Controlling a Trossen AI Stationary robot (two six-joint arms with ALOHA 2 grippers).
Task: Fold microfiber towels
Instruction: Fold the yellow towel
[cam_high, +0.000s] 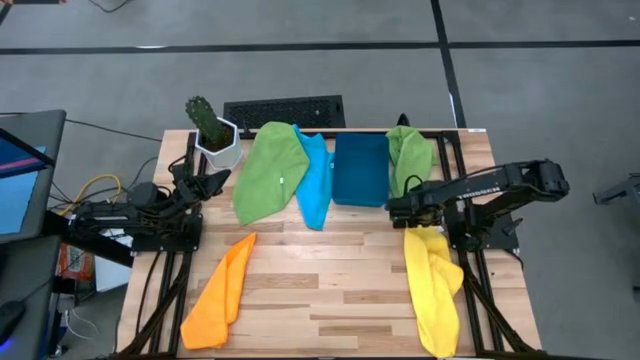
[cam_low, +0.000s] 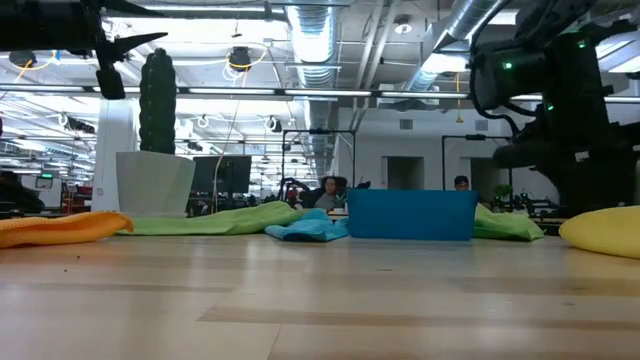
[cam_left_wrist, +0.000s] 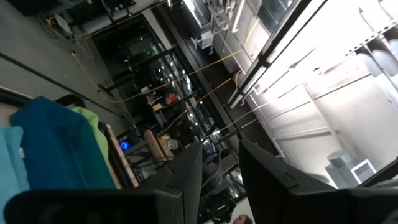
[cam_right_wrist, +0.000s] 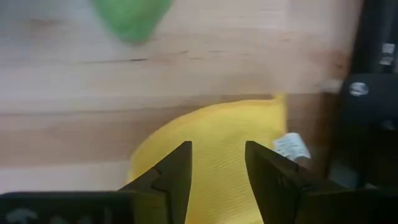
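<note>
Orange towel (cam_high: 220, 295) lying crumpled in a long strip at the near left of the pale wood-plank tabletop (cam_high: 320, 290); yellow towel (cam_high: 432, 288) lying bunched along the near right. Right gripper (cam_high: 392, 208) hanging over the yellow towel's far end, fingers apart, nothing between them. Left gripper (cam_high: 215, 182) hovering at the left edge, fingers apart, empty. Farther back, a broad green towel (cam_high: 268, 172) lying beside a light blue towel (cam_high: 315, 180), then a rigid blue bin (cam_high: 361, 168), with a second green towel (cam_high: 410, 158) bunched beyond it. Cactus pot (cam_high: 216, 142) standing at the far left.
</note>
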